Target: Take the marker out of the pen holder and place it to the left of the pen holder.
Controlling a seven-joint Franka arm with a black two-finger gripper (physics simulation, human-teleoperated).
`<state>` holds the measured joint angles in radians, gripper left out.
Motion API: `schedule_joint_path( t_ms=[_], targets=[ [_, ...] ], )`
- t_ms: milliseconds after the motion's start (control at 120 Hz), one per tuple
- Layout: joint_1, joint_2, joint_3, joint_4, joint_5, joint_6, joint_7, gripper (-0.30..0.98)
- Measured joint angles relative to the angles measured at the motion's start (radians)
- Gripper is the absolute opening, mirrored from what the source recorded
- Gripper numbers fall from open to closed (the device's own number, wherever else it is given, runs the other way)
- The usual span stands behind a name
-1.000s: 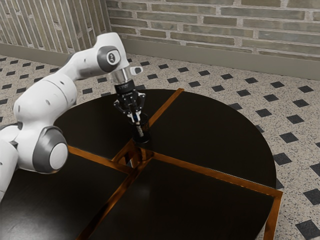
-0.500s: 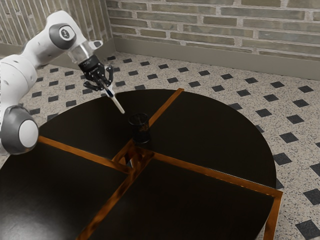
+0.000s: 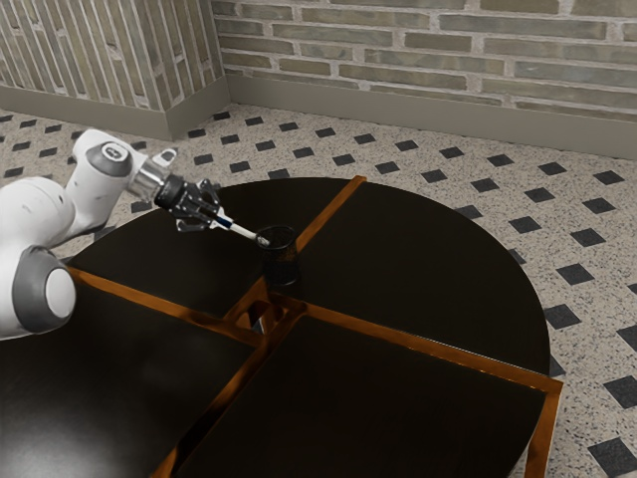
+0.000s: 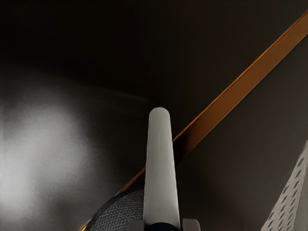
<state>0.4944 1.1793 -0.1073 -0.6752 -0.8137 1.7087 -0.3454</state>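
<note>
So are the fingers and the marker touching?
Touching: the wrist view shows the fingers against the marker from both sides, and in the exterior view it juts from between them.

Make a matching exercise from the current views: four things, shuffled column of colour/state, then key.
Things:
1. marker
2. pen holder
3. gripper
4. inlaid strip

Colour/state:
A. orange-brown, straight, flat
B. dark, round, standing upright
C. mostly whitish, tilted, held off the surface
D. closed from two sides on a slim object

Pairs: 1-C, 2-B, 3-D, 4-A
</note>
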Motion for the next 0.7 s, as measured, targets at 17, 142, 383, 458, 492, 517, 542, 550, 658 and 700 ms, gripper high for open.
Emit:
schedule_joint_path(
  t_ms=[17, 142, 383, 458, 492, 517, 542, 550, 658, 700],
  targets=[
    [0.001, 0.0, 0.0, -0.002, -0.001, 0.002, 0.004, -0.07],
    [0.003, 0.0, 0.001, -0.006, -0.012, 0.013, 0.037, 0.05],
    [0.004, -0.003, 0.007, -0.059, 0.006, 0.014, 0.086, 0.26],
    [0.003, -0.004, 0.008, -0.067, 0.022, 0.012, 0.098, 0.29],
    [0.003, -0.005, 0.008, -0.073, 0.03, 0.011, 0.103, 0.3],
    [0.003, -0.005, 0.008, -0.077, 0.036, 0.01, 0.106, 0.31],
    [0.003, -0.005, 0.008, -0.081, 0.041, 0.009, 0.109, 0.33],
    [0.003, -0.005, 0.008, -0.083, 0.043, 0.008, 0.11, 0.33],
    [0.003, -0.005, 0.008, -0.095, 0.064, 0.004, 0.123, 0.4],
    [0.003, -0.005, 0.008, -0.098, 0.074, 0.002, 0.127, 0.42]
  ],
)
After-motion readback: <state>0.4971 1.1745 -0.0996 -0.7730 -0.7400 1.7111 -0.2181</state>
